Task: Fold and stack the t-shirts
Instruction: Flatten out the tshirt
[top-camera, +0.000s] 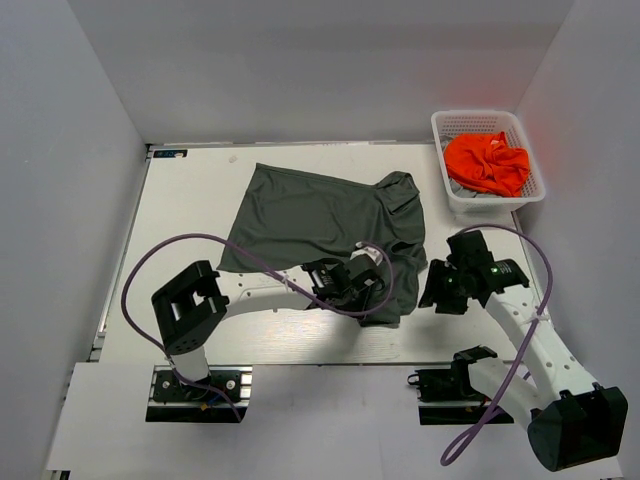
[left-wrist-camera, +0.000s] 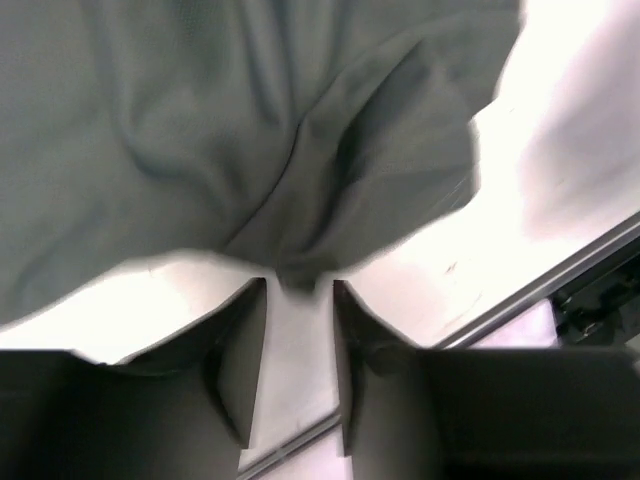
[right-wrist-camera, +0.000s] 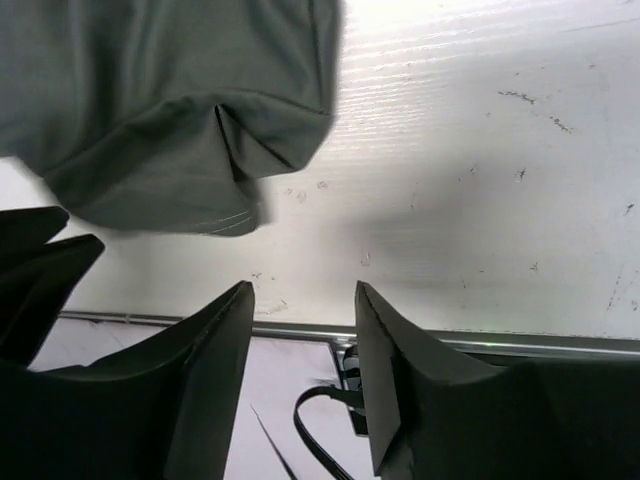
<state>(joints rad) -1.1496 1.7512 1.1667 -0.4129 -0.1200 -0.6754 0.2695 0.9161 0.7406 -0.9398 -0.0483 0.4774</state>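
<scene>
We see the dark olive-grey thin-fabric t-shirt (top-camera: 320, 215) rumpled on the white table (top-camera: 190, 200), our left gripper (left-wrist-camera: 300, 288) part-open at a fold's edge, our right gripper (right-wrist-camera: 305, 295) open and empty beside its hem, and the bright orange t-shirt (top-camera: 487, 162) bunched in the white plastic lattice basket (top-camera: 445, 125).

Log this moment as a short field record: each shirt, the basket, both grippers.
olive-grey t-shirt: spread loosely on the table, unfolded, right end bunched
orange t-shirt: crumpled in the white basket at the far right
left gripper: open, tips at the grey shirt's near edge, a fold of cloth right at them
right gripper: open, empty, over bare table beside the shirt's corner
stack: none yet
</scene>
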